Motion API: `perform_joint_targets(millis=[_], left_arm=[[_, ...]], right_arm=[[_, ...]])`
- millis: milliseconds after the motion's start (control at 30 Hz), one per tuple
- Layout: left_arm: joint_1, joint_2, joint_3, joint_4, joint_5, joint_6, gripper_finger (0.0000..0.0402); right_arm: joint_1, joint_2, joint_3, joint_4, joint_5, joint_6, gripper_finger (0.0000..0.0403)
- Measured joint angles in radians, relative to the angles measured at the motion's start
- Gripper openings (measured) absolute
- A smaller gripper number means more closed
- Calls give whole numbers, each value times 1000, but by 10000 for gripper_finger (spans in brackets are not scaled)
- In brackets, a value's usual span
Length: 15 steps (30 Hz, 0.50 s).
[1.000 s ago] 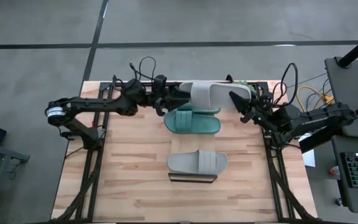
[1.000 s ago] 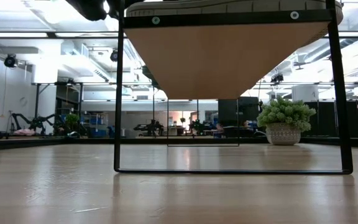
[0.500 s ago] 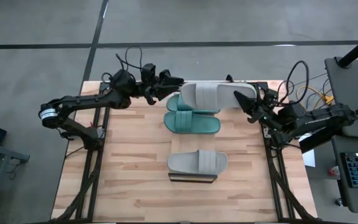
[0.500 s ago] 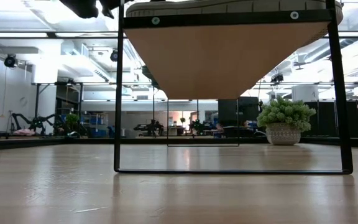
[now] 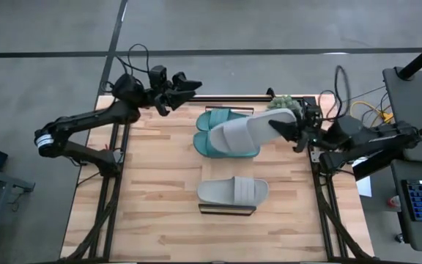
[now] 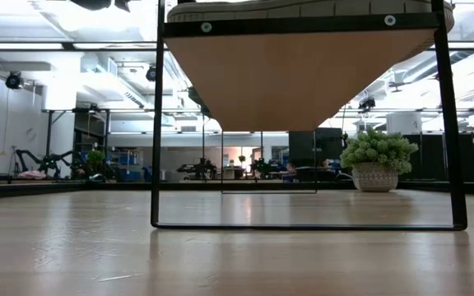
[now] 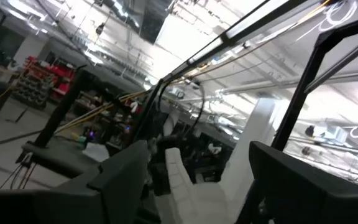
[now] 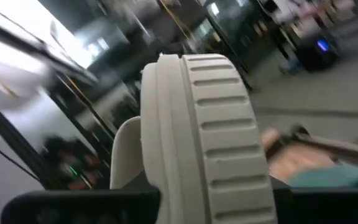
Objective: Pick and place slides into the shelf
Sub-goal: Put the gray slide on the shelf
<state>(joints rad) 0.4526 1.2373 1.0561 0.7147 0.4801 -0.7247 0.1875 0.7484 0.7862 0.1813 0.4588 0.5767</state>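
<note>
My right gripper (image 5: 286,129) (image 8: 210,202) is shut on a light grey slide (image 5: 246,133), held in the air above two dark teal slides (image 5: 222,145) that lie side by side on the shelf near its far end. The second grey slide (image 5: 233,191) lies sole down on the shelf (image 5: 227,210). In the low view it (image 6: 303,8) tops the shelf's wood plank (image 6: 303,74). My left gripper (image 5: 187,86) (image 7: 197,186) is open and empty, raised near the table's far left corner, well away from the slides. My right gripper pinches the grey slide by its end toward the table's right edge (image 5: 277,125), between its two fingers. The fingers come level from the right, lying along the slide. The slide is lifted clear and tilted, its ribbed sole (image 8: 219,124) turned toward the wrist camera.
A potted green plant (image 5: 283,103) and cables sit at the table's far right corner. A dark rail (image 5: 226,96) runs along the far edge. Bare wooden tabletop (image 5: 145,198) lies left of the shelf and toward the near edge.
My right gripper has carried the grey slide from the far edge toward the near edge, down over the teal pair, tipping it. My left gripper has drawn back from the slide's left end toward the table's far left corner and risen.
</note>
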Motion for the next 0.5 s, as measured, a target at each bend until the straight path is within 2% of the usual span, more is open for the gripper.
perform_joint_targets(millis=[167,333,500], left_arm=[[0,-43,0,-81,23,8,266],[-1,-61,-3,-106,87,8,266],[-3,-64,-3,-106,168,9,266]], right_arm=[[-3,71,235,-386,-26,10,45],[-30,146,501,-749,-55,55,45],[-94,207,695,-940,-141,78,45]])
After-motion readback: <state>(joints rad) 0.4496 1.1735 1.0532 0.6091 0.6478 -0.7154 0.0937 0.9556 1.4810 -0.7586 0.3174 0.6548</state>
